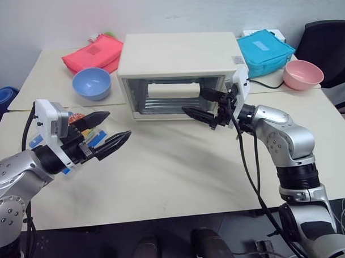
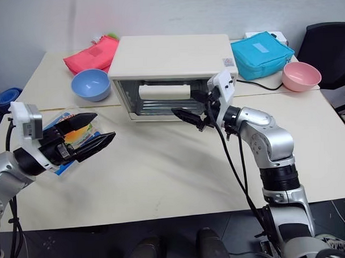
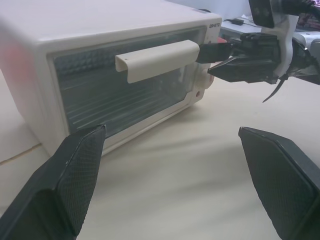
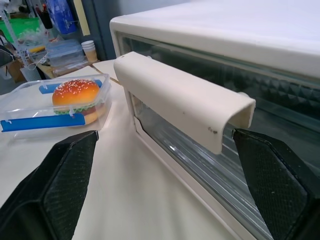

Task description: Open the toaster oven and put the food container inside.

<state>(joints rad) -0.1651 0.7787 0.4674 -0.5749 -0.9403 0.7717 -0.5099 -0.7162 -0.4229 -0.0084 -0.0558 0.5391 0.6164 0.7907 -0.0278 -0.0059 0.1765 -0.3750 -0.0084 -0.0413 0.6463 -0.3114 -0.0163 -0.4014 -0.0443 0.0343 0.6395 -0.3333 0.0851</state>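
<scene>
The cream toaster oven [image 1: 175,58] stands at the back middle of the table, its glass door closed and its white bar handle [image 4: 175,100] across the top of the door. My right gripper [image 1: 192,101] hovers open just in front of the handle's right end, not touching it. The food container [image 4: 30,107], clear with blue strips and a toy hamburger inside, lies on the table left of the oven. My left gripper [image 1: 119,124] is raised in front of the container, open and empty, partly hiding it in the eye views.
A blue bowl [image 1: 91,82] and a red pouch [image 1: 93,52] sit left of the oven. A teal pouch [image 1: 264,51] and a pink bowl [image 1: 302,73] sit to its right. A black chair [image 1: 328,41] stands beyond the table's right end.
</scene>
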